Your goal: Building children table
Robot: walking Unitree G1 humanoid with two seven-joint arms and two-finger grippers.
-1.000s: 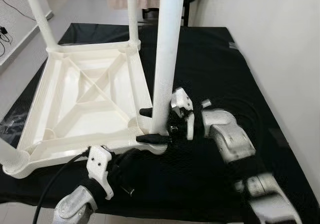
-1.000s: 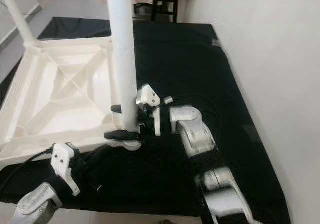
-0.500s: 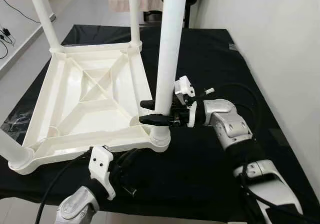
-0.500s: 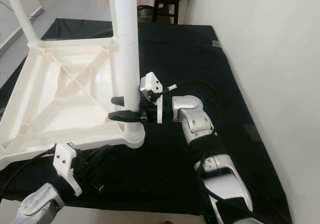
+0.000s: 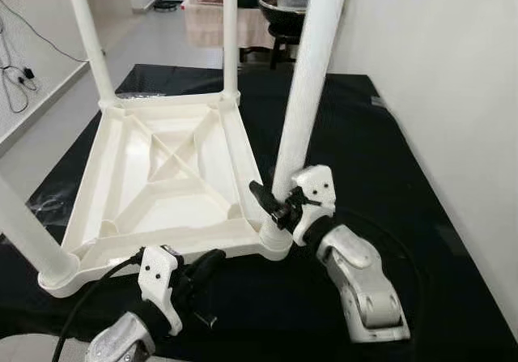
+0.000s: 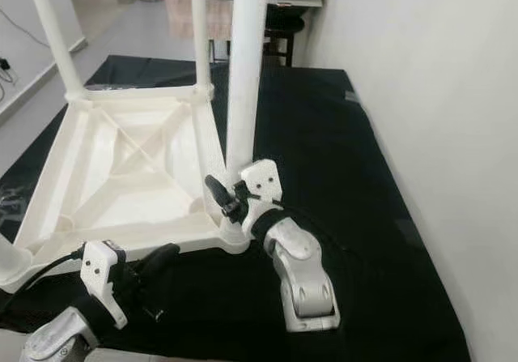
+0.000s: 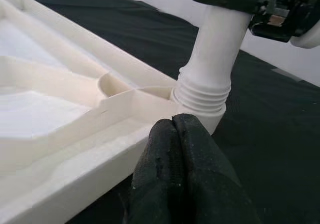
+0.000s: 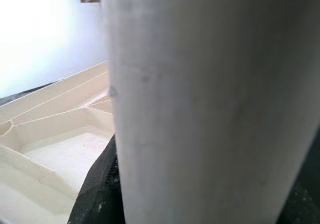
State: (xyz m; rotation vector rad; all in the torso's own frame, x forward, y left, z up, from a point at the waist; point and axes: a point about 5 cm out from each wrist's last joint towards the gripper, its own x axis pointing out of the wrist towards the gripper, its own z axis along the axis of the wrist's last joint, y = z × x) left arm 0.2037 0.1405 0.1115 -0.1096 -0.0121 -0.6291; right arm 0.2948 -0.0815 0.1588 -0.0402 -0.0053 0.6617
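Observation:
The white children's table [image 5: 162, 168] lies upside down on a black cloth, legs pointing up. My right gripper [image 5: 271, 200] is shut on the near right leg [image 5: 312, 78] just above its threaded socket [image 7: 207, 91]; that leg leans slightly to the right. Up close in the right wrist view, the leg [image 8: 210, 103] hides most of the gripper's fingers. My left gripper [image 5: 206, 265] is shut with nothing between its fingers [image 7: 180, 149], its tips at the table's front rim, close to that corner.
Three other legs stand at the far left [image 5: 89, 38], far right [image 5: 230, 30] and near left [image 5: 28, 232] corners. The black cloth [image 5: 388, 159] runs to a white wall on the right. A stool [image 5: 283, 22] stands behind, and cables [image 5: 16, 70] lie on the floor at left.
The view has shifted. My right gripper has slid down the leg towards the socket and its forearm has swung round to the near side. The left gripper has stayed by the front rim.

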